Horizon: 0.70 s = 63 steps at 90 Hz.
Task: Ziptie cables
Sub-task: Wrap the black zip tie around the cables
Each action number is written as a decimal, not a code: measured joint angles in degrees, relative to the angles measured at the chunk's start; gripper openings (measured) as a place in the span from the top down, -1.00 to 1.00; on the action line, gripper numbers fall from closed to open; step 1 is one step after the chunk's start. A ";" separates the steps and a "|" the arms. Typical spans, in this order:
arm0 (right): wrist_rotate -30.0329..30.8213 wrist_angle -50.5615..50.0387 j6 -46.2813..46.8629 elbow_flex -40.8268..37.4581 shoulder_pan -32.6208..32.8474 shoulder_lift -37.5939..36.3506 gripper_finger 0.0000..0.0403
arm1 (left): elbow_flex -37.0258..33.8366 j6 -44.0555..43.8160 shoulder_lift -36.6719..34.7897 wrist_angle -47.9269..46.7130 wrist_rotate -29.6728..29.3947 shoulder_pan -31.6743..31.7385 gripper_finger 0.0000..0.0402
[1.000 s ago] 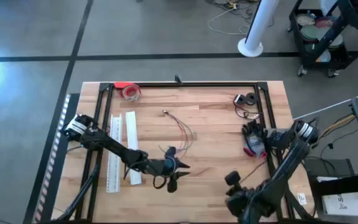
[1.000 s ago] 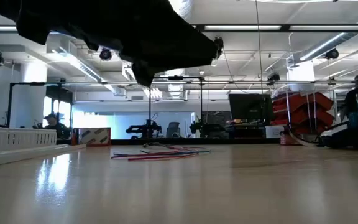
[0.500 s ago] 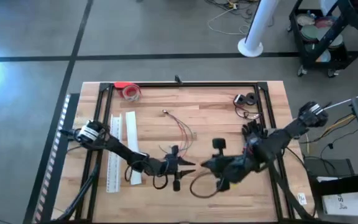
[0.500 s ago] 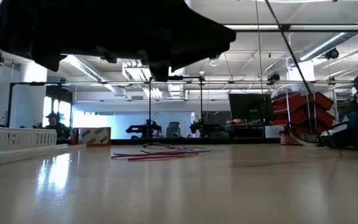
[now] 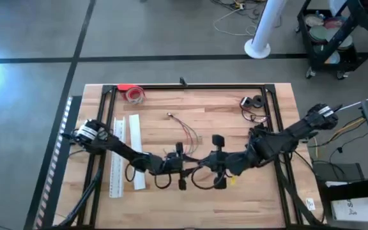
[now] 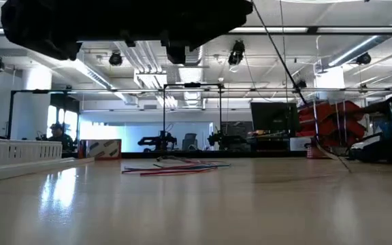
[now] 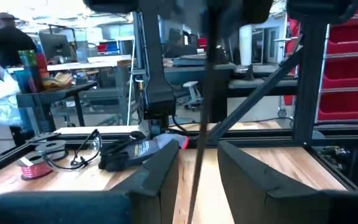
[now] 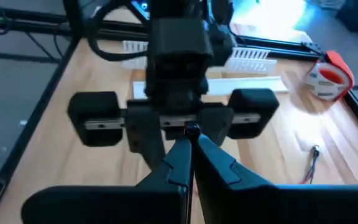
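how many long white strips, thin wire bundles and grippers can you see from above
long white flat strips: 2
bundle of thin reddish-pink cables: 1
dark robot grippers: 2, left gripper and right gripper
total: 5

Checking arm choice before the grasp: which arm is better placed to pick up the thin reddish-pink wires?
Left, narrowly. Both pincers meet mid-table just short of the thin reddish-pink wires, but the left pincer is open, while the right pincer looks shut and would have to open first.
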 joint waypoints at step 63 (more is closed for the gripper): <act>-1.17 28.11 -2.36 -16.94 -3.03 -0.37 1.00 | -4.43 -2.05 -3.84 0.02 3.32 0.33 0.51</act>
